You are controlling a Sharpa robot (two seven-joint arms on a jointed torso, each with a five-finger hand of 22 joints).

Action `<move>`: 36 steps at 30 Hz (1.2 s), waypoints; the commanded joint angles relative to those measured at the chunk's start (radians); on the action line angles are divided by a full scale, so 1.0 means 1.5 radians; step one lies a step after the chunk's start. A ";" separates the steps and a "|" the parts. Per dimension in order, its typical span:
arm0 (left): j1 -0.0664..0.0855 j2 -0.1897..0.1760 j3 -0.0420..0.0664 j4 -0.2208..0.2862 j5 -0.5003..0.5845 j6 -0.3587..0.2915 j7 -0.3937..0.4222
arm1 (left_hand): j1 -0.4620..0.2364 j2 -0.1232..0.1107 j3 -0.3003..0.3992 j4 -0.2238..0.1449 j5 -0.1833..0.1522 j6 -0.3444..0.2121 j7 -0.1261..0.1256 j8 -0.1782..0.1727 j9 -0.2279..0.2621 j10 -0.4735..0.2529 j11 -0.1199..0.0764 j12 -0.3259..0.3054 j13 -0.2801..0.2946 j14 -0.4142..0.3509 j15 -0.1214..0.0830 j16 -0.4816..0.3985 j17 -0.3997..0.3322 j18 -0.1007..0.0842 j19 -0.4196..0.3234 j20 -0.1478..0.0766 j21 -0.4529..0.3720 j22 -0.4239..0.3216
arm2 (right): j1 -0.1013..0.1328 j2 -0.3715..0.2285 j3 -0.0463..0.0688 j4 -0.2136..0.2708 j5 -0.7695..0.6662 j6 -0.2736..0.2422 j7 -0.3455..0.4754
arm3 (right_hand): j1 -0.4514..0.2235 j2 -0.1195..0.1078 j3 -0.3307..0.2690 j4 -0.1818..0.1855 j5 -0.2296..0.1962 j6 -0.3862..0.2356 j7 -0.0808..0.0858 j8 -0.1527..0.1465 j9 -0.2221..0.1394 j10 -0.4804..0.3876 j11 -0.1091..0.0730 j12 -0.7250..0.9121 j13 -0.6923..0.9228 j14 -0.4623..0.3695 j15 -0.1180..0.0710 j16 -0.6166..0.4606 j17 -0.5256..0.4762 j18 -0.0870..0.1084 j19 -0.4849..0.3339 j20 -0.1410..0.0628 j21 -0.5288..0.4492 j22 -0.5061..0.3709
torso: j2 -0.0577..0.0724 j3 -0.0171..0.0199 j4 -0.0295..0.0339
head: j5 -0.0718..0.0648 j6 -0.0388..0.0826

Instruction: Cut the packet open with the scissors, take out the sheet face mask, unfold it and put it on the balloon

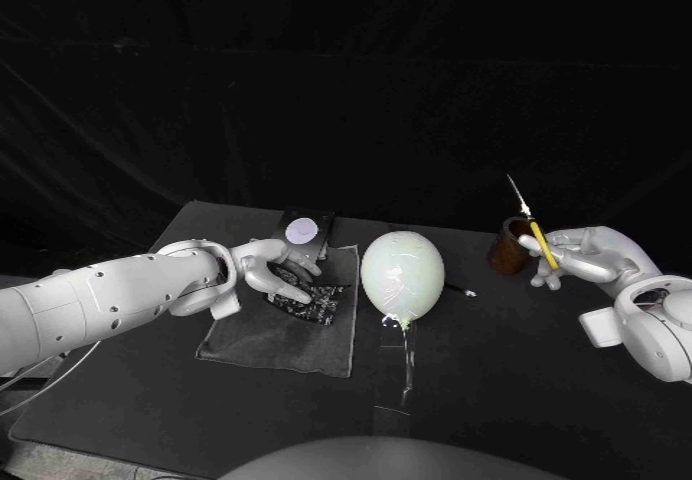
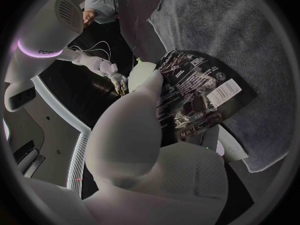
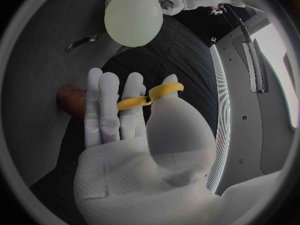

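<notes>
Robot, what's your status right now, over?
Left hand grips packet above cloth. Right hand holds scissors, blades up, clear of packet. Balloon lies between the hands; no cut seen yet.

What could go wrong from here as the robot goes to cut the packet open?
1. The right hand holds the scissors with the blades pointing up, and the balloon lies between them and the packet. Carrying the blades across could puncture it.
2. The left hand has fingers on the packet, so a cut close by might strike them.
3. The packet is held above a cloth and may slide under the blades.
</notes>
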 commanded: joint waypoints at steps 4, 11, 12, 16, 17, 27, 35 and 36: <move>0.005 -0.006 0.002 -0.002 0.021 -0.040 0.014 | 0.027 0.007 -0.040 0.019 -0.001 0.002 0.068 0.008 0.002 -0.009 0.001 0.009 0.001 -0.011 0.002 -0.001 -0.010 -0.010 -0.005 0.000 -0.007 -0.001 | 0.000 0.002 0.001 -0.001 0.001 0.008 0.011 | 0.203 0.201 -0.002 0.003 0.000 0.004 0.000 -0.003 0.000 0.006 -0.002 0.064 -0.002 -0.017 -0.019 -0.003 -0.001 0.008 -0.005 0.000 -0.002 0.001 | 0.000 0.0001 -0.0007 | 0.001 -0.002; 0.014 -0.012 0.004 -0.005 0.044 -0.027 0.015 | 0.048 0.014 -0.063 0.039 -0.002 0.038 0.071 0.023 0.015 0.002 -0.003 0.022 0.002 0.001 -0.002 0.013 -0.016 -0.005 0.018 -0.001 -0.004 0.002 | -0.001 0.003 0.001 -0.002 0.002 0.008 0.012 | 0.203 0.201 -0.002 0.003 0.000 0.004 0.000 -0.003 0.000 0.006 -0.002 0.064 -0.002 -0.017 -0.019 -0.003 -0.001 0.008 -0.005 0.000 -0.002 0.001 | 0.000 0.0003 -0.0006 | -0.001 -0.004; 0.015 -0.012 0.005 -0.005 0.047 -0.024 0.016 | 0.050 0.014 -0.065 0.041 -0.001 0.041 0.071 0.024 0.015 0.004 -0.003 0.024 0.003 0.003 -0.002 0.015 -0.016 -0.005 0.018 -0.001 -0.004 0.002 | -0.001 0.003 0.001 -0.003 0.002 0.008 0.012 | 0.203 0.201 -0.002 0.003 0.000 0.004 0.000 -0.003 0.000 0.006 -0.002 0.064 -0.002 -0.017 -0.019 -0.003 -0.001 0.008 -0.005 0.000 -0.002 0.001 | 0.000 0.0003 -0.0006 | -0.001 -0.005; 0.017 -0.014 0.005 -0.004 0.066 -0.013 0.016 | 0.052 0.012 -0.075 0.049 -0.001 0.051 0.070 0.029 0.018 0.008 -0.005 0.028 0.002 0.007 -0.004 0.019 -0.018 -0.004 0.019 -0.001 -0.005 0.001 | -0.001 0.004 0.001 -0.004 0.002 0.008 0.013 | 0.203 0.201 -0.002 0.003 0.000 0.004 0.000 -0.003 0.000 0.006 -0.002 0.064 -0.002 -0.017 -0.019 -0.003 -0.001 0.008 -0.005 0.000 -0.002 0.001 | 0.000 0.0000 -0.0008 | -0.002 -0.005; 0.018 -0.014 0.006 -0.003 0.071 -0.010 0.016 | 0.052 0.012 -0.075 0.049 -0.001 0.051 0.070 0.029 0.018 0.008 -0.005 0.028 0.002 0.007 -0.004 0.019 -0.018 -0.004 0.019 -0.001 -0.005 0.001 | -0.001 0.004 0.001 -0.004 0.002 0.008 0.013 | 0.203 0.201 -0.002 0.003 0.000 0.004 0.000 -0.003 0.000 0.006 -0.002 0.064 -0.002 -0.017 -0.019 -0.003 -0.001 0.008 -0.005 0.000 -0.002 0.001 | 0.000 0.0000 -0.0008 | -0.002 -0.004; 0.035 -0.016 0.011 -0.002 0.099 -0.022 0.029 | 0.076 0.008 -0.108 0.077 -0.001 0.079 0.063 0.043 0.027 0.005 -0.004 0.031 0.001 -0.037 0.001 0.007 -0.042 -0.009 0.004 0.000 -0.016 -0.001 | -0.001 0.005 0.001 -0.006 0.003 0.008 0.014 | 0.202 0.201 -0.003 0.004 0.000 0.004 0.000 -0.004 0.000 0.005 -0.002 0.060 -0.005 -0.018 -0.019 -0.004 -0.001 0.008 -0.005 0.001 -0.002 0.001 | 0.000 0.0002 -0.0004 | -0.006 -0.002; 0.057 -0.008 0.013 -0.008 0.125 -0.049 0.051 | 0.148 0.048 -0.079 0.052 -0.002 0.141 0.031 0.077 0.039 0.046 -0.021 0.051 0.003 0.012 -0.013 0.032 -0.037 0.001 0.104 -0.002 0.009 0.012 | -0.002 0.008 0.001 -0.008 0.003 0.011 0.014 | 0.203 0.199 -0.004 0.004 0.000 0.004 0.000 -0.005 0.000 0.005 -0.002 0.056 -0.008 -0.018 -0.018 -0.006 -0.001 0.007 -0.006 0.001 -0.002 0.001 | -0.001 0.0004 -0.0015 | -0.016 0.003; 0.058 -0.006 0.013 -0.009 0.126 -0.050 0.053 | 0.151 0.050 -0.077 0.050 -0.002 0.145 0.028 0.078 0.039 0.050 -0.022 0.051 0.003 0.015 -0.014 0.034 -0.038 0.002 0.112 -0.002 0.011 0.013 | -0.002 0.008 0.001 -0.008 0.003 0.012 0.014 | 0.203 0.199 -0.005 0.004 0.000 0.004 0.000 -0.005 0.000 0.005 -0.002 0.055 -0.008 -0.018 -0.018 -0.006 -0.002 0.007 -0.006 0.001 -0.003 0.001 | -0.001 0.0004 -0.0015 | -0.016 0.003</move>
